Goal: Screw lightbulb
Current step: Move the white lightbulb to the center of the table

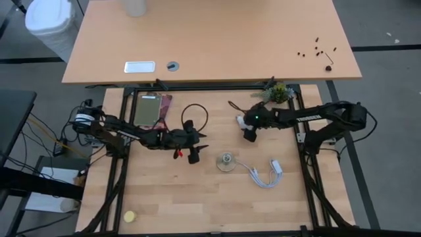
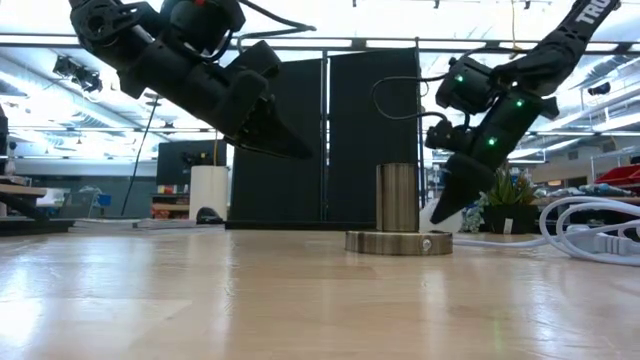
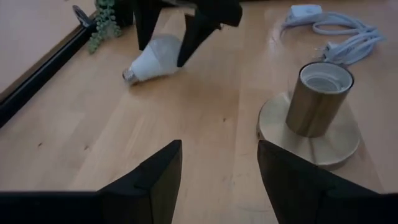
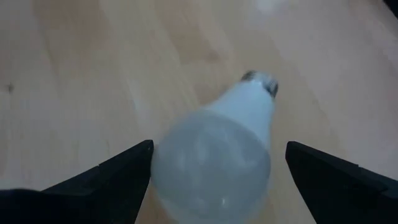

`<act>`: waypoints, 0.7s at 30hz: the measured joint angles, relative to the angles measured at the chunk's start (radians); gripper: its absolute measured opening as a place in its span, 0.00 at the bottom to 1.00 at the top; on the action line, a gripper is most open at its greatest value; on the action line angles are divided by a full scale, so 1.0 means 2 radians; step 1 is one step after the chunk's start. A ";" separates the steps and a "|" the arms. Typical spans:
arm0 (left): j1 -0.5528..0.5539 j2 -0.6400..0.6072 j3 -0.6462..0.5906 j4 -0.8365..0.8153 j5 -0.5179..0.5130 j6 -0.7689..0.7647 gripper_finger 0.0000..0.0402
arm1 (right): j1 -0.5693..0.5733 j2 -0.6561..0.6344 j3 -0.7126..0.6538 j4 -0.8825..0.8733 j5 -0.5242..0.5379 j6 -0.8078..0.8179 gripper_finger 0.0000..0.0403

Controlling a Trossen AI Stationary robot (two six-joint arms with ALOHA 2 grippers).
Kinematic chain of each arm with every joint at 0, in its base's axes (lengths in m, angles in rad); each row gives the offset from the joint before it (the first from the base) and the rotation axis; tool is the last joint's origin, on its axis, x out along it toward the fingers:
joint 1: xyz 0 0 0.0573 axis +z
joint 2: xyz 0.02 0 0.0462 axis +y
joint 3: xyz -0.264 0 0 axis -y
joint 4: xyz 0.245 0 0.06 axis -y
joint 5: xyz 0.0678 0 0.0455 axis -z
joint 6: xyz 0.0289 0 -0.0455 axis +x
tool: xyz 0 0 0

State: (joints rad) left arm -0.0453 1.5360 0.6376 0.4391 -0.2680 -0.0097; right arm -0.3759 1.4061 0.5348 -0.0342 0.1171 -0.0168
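Observation:
The lightbulb (image 3: 152, 59) lies on its side on the wooden table, its white globe (image 4: 211, 165) toward my right gripper and its grey screw base (image 4: 264, 81) pointing away. My right gripper (image 1: 250, 135) slants down over it, open wide, with one finger on each side of the globe; no grip shows. The brass socket (image 3: 317, 93) stands upright on its round disc base (image 1: 227, 161). My left gripper (image 1: 194, 155) hovers left of the socket, open, with nothing between its fingers (image 3: 155, 177).
A white cable with plugs (image 1: 266, 172) lies right of the socket. A small plant (image 1: 279, 93) stands at the table's far edge. A flat card-like object (image 1: 150, 108) lies at the far left, a small yellow piece (image 1: 129, 216) near the front left.

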 joint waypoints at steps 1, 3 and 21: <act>0.000 0.000 0.000 0.004 0.000 0.001 0.53 | 0.006 0.004 0.000 0.003 0.008 -0.002 0.93; 0.000 0.000 0.000 0.009 0.000 0.001 0.53 | 0.014 0.015 0.000 0.012 0.019 0.000 0.93; -0.001 0.000 0.000 -0.003 0.004 -0.011 0.53 | 0.002 0.109 0.001 0.156 0.066 0.035 0.93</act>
State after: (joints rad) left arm -0.0479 1.5368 0.6377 0.4336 -0.2599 -0.0311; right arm -0.3728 1.6245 0.5377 0.2777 0.2492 0.0532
